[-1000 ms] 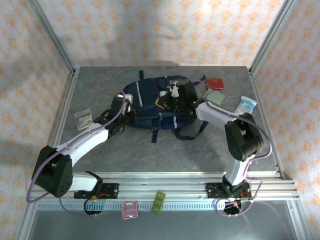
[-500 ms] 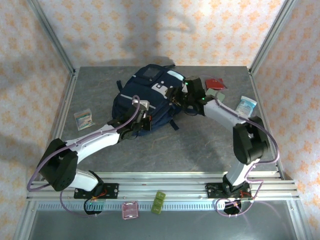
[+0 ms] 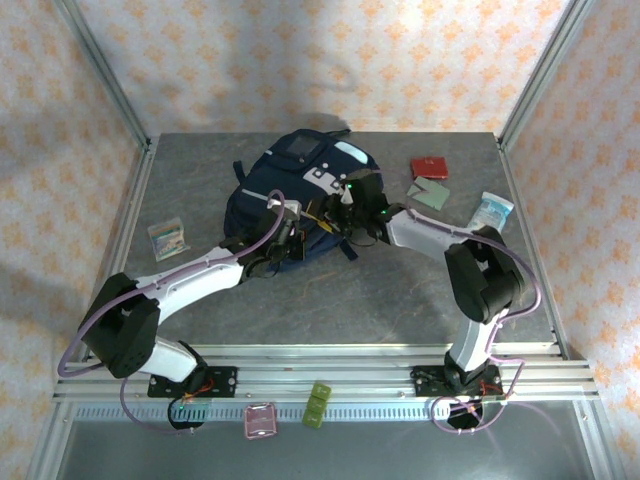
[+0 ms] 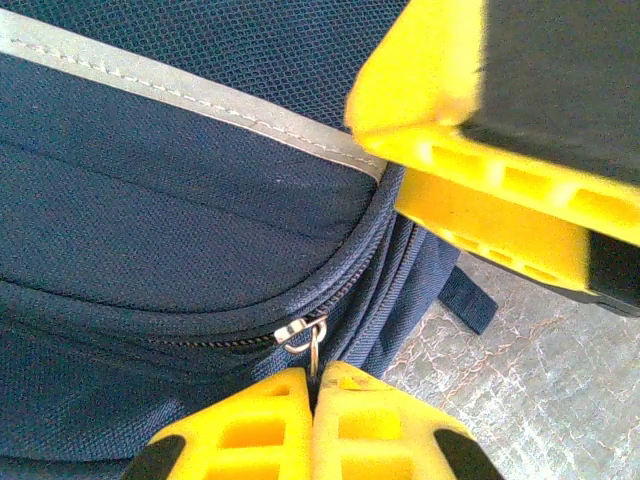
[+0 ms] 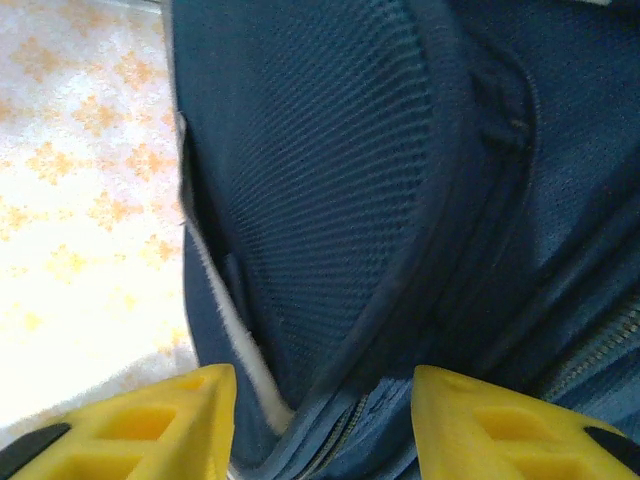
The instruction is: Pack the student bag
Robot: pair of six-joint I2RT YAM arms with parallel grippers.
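**Navy-blue fabric student bag [image 3: 300, 175] turned since a second ago**

Its grey-white patches now face up. The left fingers [image 4: 285, 405] are pressed together on the small metal zip ring [image 4: 313, 340]. The right fingers [image 5: 460, 405] stand half apart around a fold of the bag. The bag lies at the far middle of the grey surface [image 3: 420, 290].

The student bag [image 3: 262, 195], a bulky navy-blue fabric backpack with a thin pale stripe, grey-white front patches and a dark square pocket, lies heaped at the bench's [image 3: 400, 290] far middle, metal zipper pull [image 4: 312, 340] showing.
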